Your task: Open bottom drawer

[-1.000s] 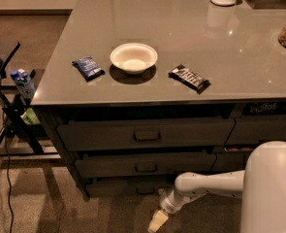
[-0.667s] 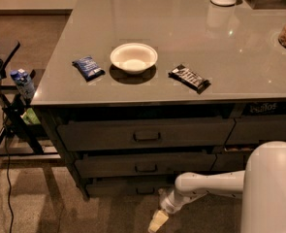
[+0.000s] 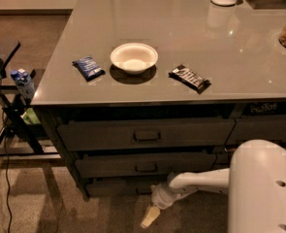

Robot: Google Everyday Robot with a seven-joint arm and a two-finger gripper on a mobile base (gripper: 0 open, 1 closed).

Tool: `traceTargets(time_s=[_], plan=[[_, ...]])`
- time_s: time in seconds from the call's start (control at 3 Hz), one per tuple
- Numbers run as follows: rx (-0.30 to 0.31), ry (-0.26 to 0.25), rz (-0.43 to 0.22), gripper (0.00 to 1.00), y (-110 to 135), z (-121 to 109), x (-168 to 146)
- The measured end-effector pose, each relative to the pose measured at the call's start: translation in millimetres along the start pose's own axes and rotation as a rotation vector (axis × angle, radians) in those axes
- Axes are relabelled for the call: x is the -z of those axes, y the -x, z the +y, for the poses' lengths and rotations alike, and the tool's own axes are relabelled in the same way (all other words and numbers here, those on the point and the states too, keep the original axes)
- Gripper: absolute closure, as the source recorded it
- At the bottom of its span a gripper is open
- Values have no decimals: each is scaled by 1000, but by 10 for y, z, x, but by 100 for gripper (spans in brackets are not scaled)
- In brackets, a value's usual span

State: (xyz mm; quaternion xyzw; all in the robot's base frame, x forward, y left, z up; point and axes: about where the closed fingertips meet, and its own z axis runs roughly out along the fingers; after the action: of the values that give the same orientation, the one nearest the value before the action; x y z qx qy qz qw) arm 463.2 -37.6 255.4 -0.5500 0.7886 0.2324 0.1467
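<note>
The bottom drawer [image 3: 118, 187] is the lowest, shallowest dark front of the left stack, under two taller drawers [image 3: 147, 135] [image 3: 145, 165]. It looks shut; its handle shows just left of my wrist. My white arm reaches in from the lower right. The gripper [image 3: 150, 217] hangs low in front of the bottom drawer, just right of its centre, its pale fingertips pointing down at the floor.
On the grey counter [image 3: 191, 33] lie a blue packet [image 3: 88, 67], a white bowl [image 3: 134, 58] and a dark snack bar [image 3: 189, 77]. A second drawer stack [image 3: 263, 125] is at right. A black stand [image 3: 11, 115] with a small carton [image 3: 24, 82] is at left.
</note>
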Motion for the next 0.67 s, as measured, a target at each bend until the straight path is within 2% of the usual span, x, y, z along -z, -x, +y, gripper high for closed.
traceTargets(time_s=[0.33, 0.67], plan=[[2, 11, -7, 0, 66, -113, -228], [-28, 36, -4, 0, -5, -135, -441]])
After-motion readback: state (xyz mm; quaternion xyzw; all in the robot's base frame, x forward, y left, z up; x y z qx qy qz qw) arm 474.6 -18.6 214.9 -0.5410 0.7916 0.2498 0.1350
